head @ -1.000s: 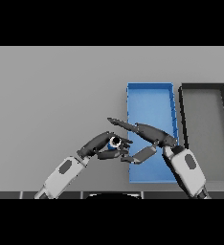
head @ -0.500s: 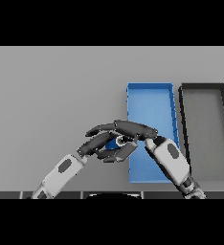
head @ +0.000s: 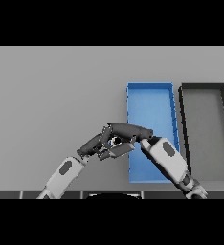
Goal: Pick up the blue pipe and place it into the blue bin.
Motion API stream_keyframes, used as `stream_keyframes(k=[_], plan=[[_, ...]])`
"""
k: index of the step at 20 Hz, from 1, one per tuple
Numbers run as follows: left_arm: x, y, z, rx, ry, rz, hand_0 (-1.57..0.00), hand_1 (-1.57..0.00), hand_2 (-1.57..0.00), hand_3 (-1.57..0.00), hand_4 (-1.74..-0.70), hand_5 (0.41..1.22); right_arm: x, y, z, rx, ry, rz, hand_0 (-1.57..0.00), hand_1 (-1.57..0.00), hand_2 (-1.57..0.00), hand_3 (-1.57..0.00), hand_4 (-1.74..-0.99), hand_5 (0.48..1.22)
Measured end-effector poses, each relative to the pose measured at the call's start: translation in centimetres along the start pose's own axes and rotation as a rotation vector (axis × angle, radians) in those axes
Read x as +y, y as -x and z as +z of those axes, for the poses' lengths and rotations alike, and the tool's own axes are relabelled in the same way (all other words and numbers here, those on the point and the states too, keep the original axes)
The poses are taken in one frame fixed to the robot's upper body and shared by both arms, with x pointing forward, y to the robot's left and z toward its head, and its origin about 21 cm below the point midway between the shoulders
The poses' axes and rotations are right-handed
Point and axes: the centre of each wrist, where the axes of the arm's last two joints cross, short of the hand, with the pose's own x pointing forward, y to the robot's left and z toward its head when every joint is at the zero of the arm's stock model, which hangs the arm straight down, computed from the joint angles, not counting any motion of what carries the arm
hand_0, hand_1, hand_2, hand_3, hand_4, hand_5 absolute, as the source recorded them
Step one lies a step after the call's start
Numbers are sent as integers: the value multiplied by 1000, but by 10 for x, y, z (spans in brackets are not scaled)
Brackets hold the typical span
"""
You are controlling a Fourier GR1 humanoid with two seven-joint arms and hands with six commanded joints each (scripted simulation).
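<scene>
The blue pipe (head: 116, 141) is held just above the table, right at the left wall of the blue bin (head: 150, 93); only its round end shows between the two hands. My left hand (head: 95, 145) reaches in from the lower left with its fingers curled round the pipe. My right hand (head: 129, 129) comes across from the right over the middle of the bin's left wall. Its fingers lie straight over the top of the pipe and its thumb sits below. Most of the pipe's length is hidden by the hands.
A black bin (head: 203, 88) stands directly to the right of the blue one. My right forearm (head: 167, 158) crosses the near end of the blue bin. Grey table (head: 51, 95) stretches to the left and back.
My right hand has swung leftward and come down over the pipe, now covering it from above. The left hand with the pipe has hardly moved.
</scene>
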Motion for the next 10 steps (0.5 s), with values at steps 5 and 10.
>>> stream_keyframes(k=[5, 10], plan=[[0, -3, 3, 17, -5, 27, -1435, -1354, -1221, -1333, -1648, 1221, 4, 0, 2, -30, -7, 6, -1533, -1533, -1534, -1518, -1480, 1168], [9, -2, 7, -8, 97, -150, -473, -443, -399, -436, -1143, 1187, 4, -6, 1, 29, 13, -8, -1559, -1558, -1559, -1554, -1491, 1204]])
